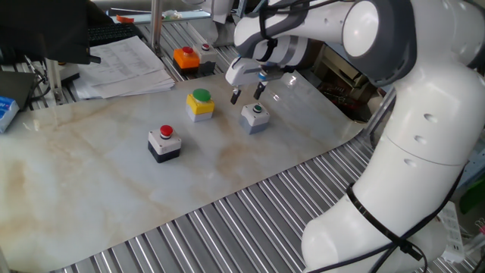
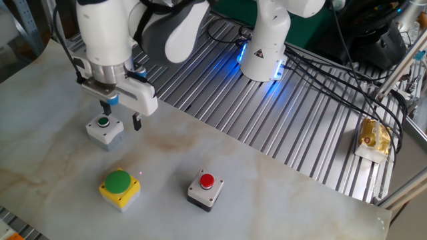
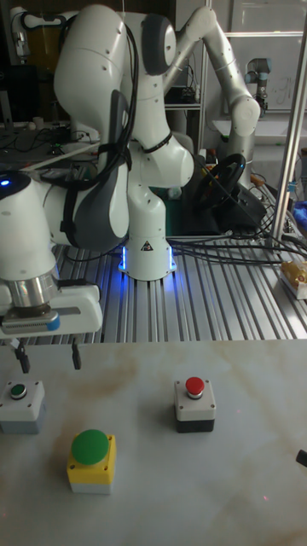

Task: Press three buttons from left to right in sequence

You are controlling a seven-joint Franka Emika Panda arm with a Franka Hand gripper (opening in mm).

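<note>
Three button boxes stand on the marble board. The red button on the white-topped black box [image 1: 164, 142] [image 2: 203, 189] [image 3: 195, 403] is at one end, and the green button on the yellow box [image 1: 200, 103] [image 2: 120, 187] [image 3: 91, 459] is in the middle. The small dark-green button on the grey box [image 1: 255, 116] [image 2: 105, 129] [image 3: 21, 405] is at the other end. My gripper [image 1: 247, 95] [image 2: 121, 116] [image 3: 49, 358] hovers just above and beside the grey box. It is open, holds nothing and touches no button.
An orange box with a red button [image 1: 186, 58] sits at the back next to a stack of papers [image 1: 125, 64]. Ribbed metal slats [image 1: 227, 227] surround the board. The robot base [image 2: 263, 50] stands behind it, and a snack bag [image 2: 373, 137] lies far right.
</note>
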